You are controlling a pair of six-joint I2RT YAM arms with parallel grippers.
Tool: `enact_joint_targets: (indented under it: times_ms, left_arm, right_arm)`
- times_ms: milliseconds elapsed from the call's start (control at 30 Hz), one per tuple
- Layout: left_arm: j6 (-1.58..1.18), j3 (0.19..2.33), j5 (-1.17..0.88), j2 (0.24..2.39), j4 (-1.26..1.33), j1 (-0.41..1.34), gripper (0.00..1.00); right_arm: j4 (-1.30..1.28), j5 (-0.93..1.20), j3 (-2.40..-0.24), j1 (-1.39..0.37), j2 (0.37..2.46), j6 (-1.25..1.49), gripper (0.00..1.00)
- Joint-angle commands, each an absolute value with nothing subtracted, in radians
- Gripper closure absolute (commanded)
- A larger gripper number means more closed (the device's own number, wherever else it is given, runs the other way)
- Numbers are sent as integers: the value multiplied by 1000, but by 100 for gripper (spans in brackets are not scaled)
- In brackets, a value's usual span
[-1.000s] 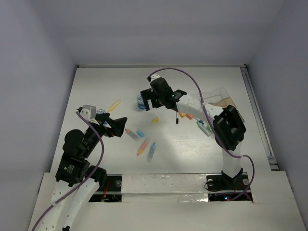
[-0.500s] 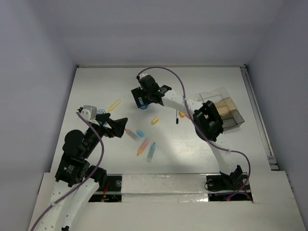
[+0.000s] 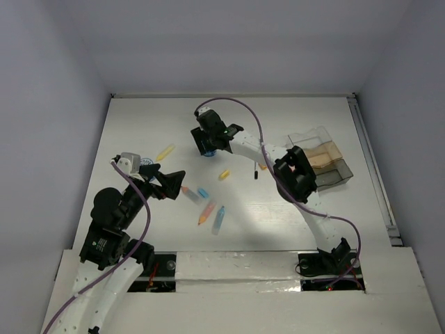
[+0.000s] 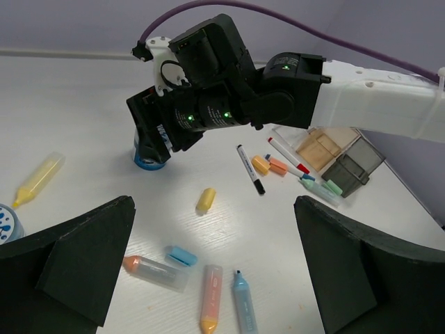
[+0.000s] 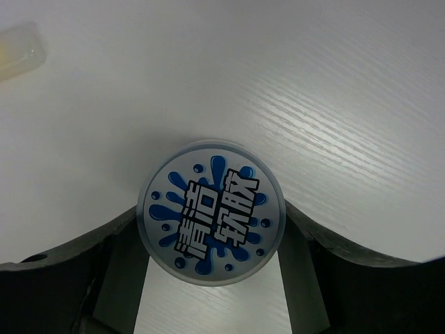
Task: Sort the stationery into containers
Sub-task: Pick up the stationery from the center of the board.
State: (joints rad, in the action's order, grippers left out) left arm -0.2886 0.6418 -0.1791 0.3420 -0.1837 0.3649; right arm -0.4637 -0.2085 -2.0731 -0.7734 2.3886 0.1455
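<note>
While the right gripper (image 4: 154, 139) hangs straight over it, the blue-and-white pot (image 5: 211, 212) stands upright on the white table (image 3: 139, 125), with a blue splash and white characters on its lid. Right fingers (image 5: 118, 257) sit one on each side of the pot, tight by its rim; cannot tell if they pinch it or just flank it.

Everything else is placed off that pot, as seen in the top view.
- Left of the pot: yellow pen (image 3: 165, 152), lying apart from it.
- Further left and nearer the arm bases: second pot (image 3: 146, 165), just beside the left gripper (image 3: 170, 183). Left fingers (image 4: 83, 257) are spread wide with nothing between them.
- Near side of the pot, slightly right: yellow stub (image 3: 224, 174).
- Further toward the bases: clear pen with orange cap (image 4: 156, 270), blue stub (image 4: 182, 255), orange pen (image 4: 211, 298) and light-blue pen (image 4: 242, 303), a loose cluster well apart from the pot.
- Right of the pot: black-capped marker (image 4: 249, 169), orange stubs (image 4: 277, 165), red-capped marker (image 4: 288, 158), pale green and blue pens (image 4: 316, 188).
- Far right of the pot: containers (image 3: 327, 156), clear, tan and grey trays side by side, partly hidden from above by the right arm.
</note>
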Motion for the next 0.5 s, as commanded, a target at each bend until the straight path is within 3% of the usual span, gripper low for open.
enact_joint_targets:
  times_ms: [0, 100, 233, 467]
  left_arm:
    - [-282, 653, -181, 341, -135, 370, 1]
    - [-282, 652, -183, 336, -133, 370, 1]
    - [-282, 649, -189, 331, -130, 370, 1]
    - [-282, 647, -193, 328, -127, 379, 1]
  right_arm:
    - [-382, -319, -2069, -784, 2269, 129, 66]
    - [-319, -443, -1929, -750, 2064, 110, 70]
    - [-253, -433, -1671, -660, 1870, 147, 70]
    - [-265, -391, -1350, -318, 1582, 233, 70]
